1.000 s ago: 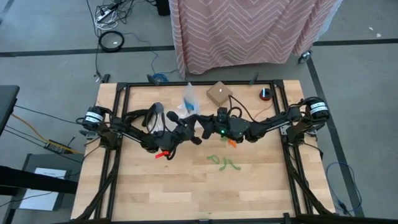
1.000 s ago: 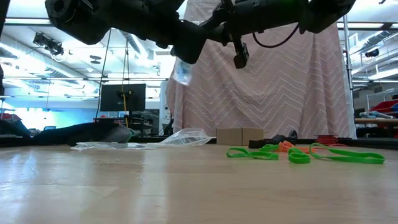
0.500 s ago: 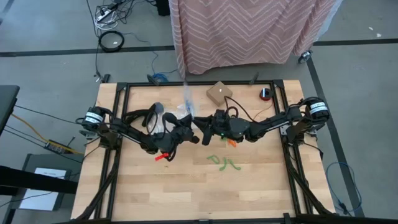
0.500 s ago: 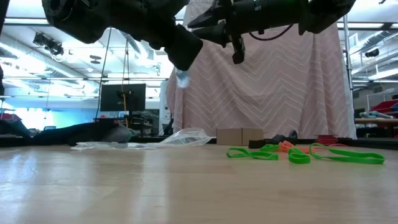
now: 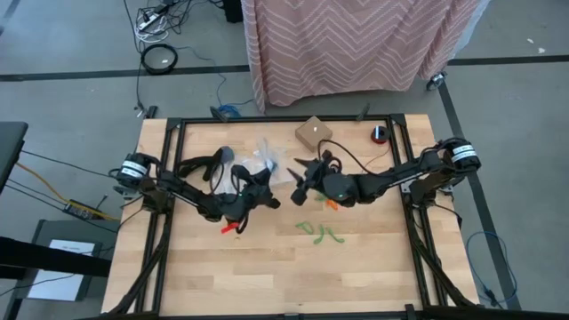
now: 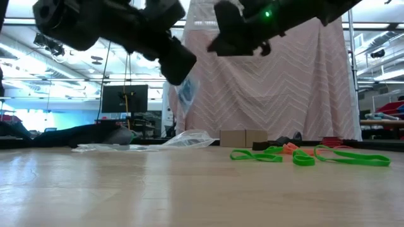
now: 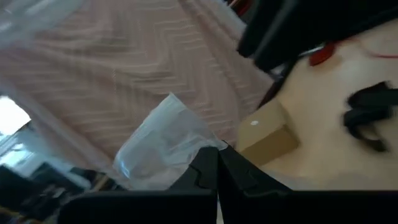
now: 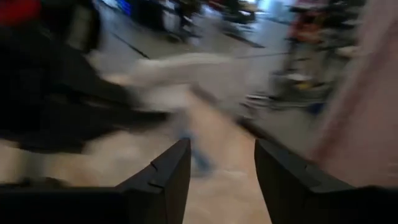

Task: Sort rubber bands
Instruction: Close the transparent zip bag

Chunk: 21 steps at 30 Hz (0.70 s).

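Right wrist view badly smeared: only the right gripper (image 8: 214,180) reads, fingers (image 8: 168,180) spread w/ nothing between. Left gripper (image 7: 217,165) pinched tight on a clear bag (image 7: 163,144), held up off the table (image 5: 267,267); bag contents hard to make out, just a bluish smudge in low view. Green rubber bands (image 6: 303,156) lie loose on the wood, thin floppy loops, w/ an orange band (image 6: 289,147) among them, near table centre, below right gripper.

Rubber bands (image 5: 318,232) lie mid-table (image 5: 267,276), box (image 5: 312,133) at the far edge (bag (image 5: 260,153) to its left).
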Available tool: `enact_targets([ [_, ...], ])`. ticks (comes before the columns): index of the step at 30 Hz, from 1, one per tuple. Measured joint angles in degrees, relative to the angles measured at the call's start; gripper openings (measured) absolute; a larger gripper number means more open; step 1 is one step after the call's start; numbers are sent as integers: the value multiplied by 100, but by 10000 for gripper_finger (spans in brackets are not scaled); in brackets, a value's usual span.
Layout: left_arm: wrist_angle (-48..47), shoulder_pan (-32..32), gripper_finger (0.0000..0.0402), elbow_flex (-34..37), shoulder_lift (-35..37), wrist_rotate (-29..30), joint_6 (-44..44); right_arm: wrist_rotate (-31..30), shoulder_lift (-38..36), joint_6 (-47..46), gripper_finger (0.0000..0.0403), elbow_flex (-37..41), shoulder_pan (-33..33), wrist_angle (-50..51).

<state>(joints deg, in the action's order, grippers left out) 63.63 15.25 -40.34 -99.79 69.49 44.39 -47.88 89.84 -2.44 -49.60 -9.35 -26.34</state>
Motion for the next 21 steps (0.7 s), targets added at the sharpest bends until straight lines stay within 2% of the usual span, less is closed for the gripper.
enact_targets([
  [4,33,218,0,180,0,-243,-456,-72,-4,522,166,0,143,192],
  [7,23,465,0,243,0,-829,-894,426,-6,566,167,0,356,465],
  [9,37,629,0,241,0,-1337,-1067,939,-6,564,167,0,517,634],
  [11,33,791,0,237,2,-1513,-1181,1596,-8,548,167,0,668,854],
  [21,-573,1528,0,236,9,-1166,-861,4500,-57,718,165,-2,1156,2598],
])
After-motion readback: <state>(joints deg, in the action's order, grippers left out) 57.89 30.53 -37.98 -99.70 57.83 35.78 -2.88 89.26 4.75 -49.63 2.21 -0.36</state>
